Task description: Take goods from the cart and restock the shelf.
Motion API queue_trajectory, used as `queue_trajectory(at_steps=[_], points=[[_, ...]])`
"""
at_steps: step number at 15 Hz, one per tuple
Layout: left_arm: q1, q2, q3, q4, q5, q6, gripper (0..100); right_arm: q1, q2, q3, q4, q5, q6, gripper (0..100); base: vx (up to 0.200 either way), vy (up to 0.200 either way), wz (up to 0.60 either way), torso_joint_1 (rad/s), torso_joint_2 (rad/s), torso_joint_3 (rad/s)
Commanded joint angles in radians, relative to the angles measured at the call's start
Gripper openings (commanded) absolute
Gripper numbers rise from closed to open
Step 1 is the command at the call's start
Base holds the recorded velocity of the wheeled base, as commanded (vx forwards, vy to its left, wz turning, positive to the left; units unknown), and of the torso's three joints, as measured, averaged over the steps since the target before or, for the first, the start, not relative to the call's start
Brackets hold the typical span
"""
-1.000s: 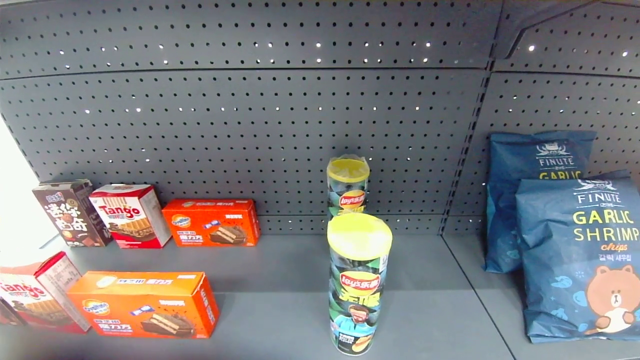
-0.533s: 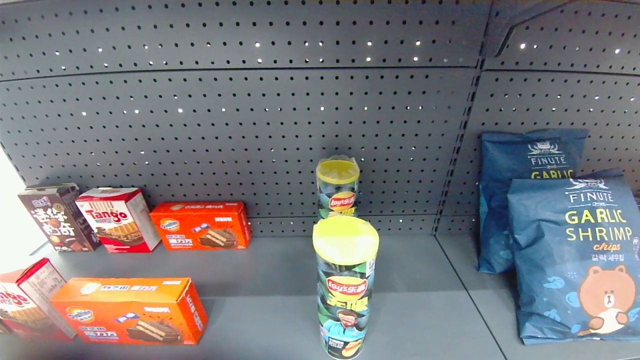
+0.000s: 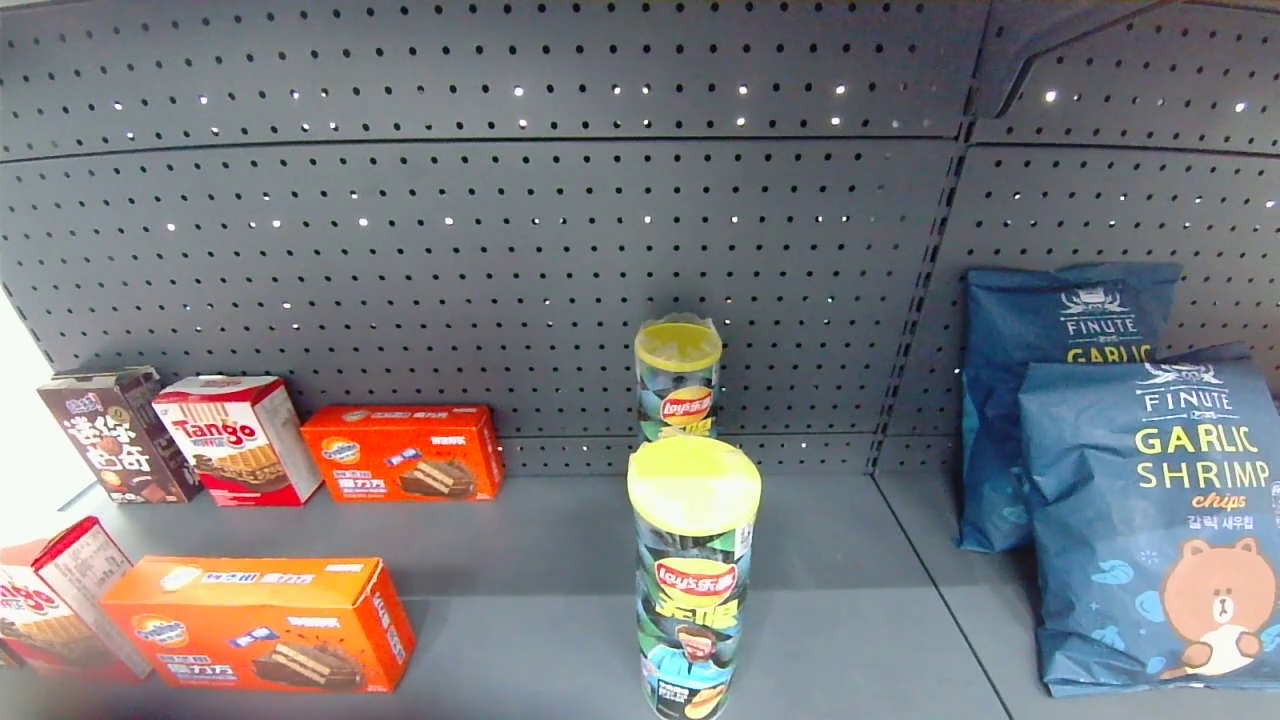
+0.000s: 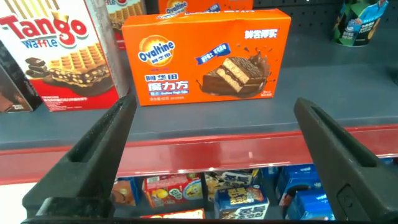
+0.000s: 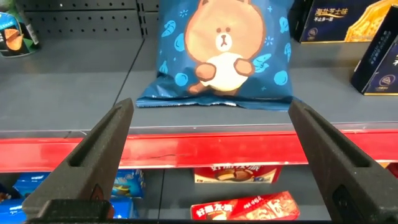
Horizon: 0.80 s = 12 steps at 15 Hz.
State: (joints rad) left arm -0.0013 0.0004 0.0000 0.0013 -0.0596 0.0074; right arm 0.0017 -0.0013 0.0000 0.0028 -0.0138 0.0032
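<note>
Two chip cans with yellow lids stand on the grey shelf, the front can before the back can. An orange wafer box lies at the front left, a second orange box behind it. Blue chip bags lean at the right. My left gripper is open and holds nothing, in front of the shelf edge, facing the orange box. My right gripper is open too and holds nothing, facing the bear-printed bag.
A red-and-white waffle box and a brown box stand at the back left, another waffle box at the front left. The red shelf lip runs below, with more goods on the lower shelf. A perforated panel backs the shelf.
The whole head view has shifted a little, so the camera moved. The goods on the shelf stand as before.
</note>
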Motion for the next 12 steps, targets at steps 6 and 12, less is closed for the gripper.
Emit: queue_trajectory(at_steps=[6,12], points=[[0.000,0.000,0.000,0.000,0.000,-0.001,100,0.000,0.001,0.000,0.000,0.000,0.000,100,0.000,0.000,0.00,0.000,0.00,0.000],[0.000,0.000,0.000,0.000,0.001,-0.001,100,0.000,0.001,0.000,-0.001,0.002,0.000,100,0.000,0.000,0.00,0.000,0.00,0.000]])
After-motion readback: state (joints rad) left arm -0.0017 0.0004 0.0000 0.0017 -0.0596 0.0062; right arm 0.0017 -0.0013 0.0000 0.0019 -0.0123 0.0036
